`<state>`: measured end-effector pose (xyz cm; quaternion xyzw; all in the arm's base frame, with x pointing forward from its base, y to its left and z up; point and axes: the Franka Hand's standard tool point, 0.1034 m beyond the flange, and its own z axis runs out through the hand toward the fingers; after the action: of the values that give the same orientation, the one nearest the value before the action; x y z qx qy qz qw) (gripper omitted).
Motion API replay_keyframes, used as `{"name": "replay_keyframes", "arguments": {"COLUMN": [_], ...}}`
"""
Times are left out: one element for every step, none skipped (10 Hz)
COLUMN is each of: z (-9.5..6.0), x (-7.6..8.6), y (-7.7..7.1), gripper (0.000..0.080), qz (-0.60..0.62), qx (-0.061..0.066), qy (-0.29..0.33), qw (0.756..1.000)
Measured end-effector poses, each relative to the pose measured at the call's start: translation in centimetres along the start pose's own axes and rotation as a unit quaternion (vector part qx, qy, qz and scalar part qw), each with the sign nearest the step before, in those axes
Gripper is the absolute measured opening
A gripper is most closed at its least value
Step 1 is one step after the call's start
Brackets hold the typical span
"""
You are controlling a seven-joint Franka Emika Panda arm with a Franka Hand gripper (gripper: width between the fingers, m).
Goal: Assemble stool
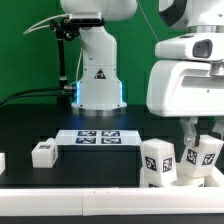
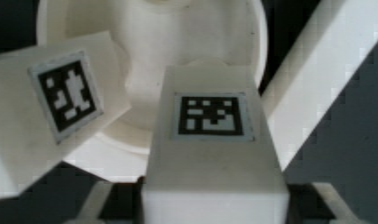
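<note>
Two legs of the stool stand upright on the round seat [image 1: 187,178] at the near right of the table: one leg [image 1: 157,161] towards the exterior view's left, the other leg [image 1: 205,156] just beside it on the exterior view's right, each with a black-and-white tag facing the camera. My gripper [image 1: 203,136] hangs directly over the right-hand leg, fingers pointing down. In the wrist view that leg [image 2: 212,120] runs up the middle between my two dark fingers [image 2: 321,196], one on either side of it. The pads press its sides. A third leg [image 1: 43,152] lies loose on the black table [image 1: 110,165], well apart at the near left. The marker board [image 1: 97,137] lies flat in front of my base [image 1: 98,75].
</note>
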<state>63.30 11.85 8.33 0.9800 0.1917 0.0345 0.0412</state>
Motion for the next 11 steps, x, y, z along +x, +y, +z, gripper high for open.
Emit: {"name": "replay_keyframes", "arguments": {"z": [0.0, 0.0, 0.0, 0.0, 0.1, 0.1, 0.1, 0.1, 0.2, 0.2, 0.2], "x": [0.0, 0.0, 0.0, 0.0, 0.1, 0.1, 0.1, 0.0, 0.0, -0.1, 0.0], "y": [0.0, 0.0, 0.1, 0.2, 0.1, 0.1, 0.4, 0.7, 1.0, 1.2, 1.0], "gripper": [0.0339, 0.0339, 0.0339, 0.0339, 0.0339, 0.0339, 0.0339, 0.0339, 0.0339, 0.0339, 0.0339], "qz": [0.028, 0.073, 0.116, 0.173, 0.245, 0.31, 0.383, 0.438, 0.5, 0.561, 0.587], "qx": [0.0, 0.0, 0.0, -0.001, -0.001, 0.002, 0.004, 0.008, 0.02, 0.028, 0.028], "qy": [0.0, 0.0, 0.0, 0.001, 0.004, 0.004, 0.003, 0.002, 0.0, -0.002, -0.003], "qw": [1.0, 0.997, 0.993, 0.985, 0.97, 0.951, 0.924, 0.899, 0.866, 0.827, 0.809]}}
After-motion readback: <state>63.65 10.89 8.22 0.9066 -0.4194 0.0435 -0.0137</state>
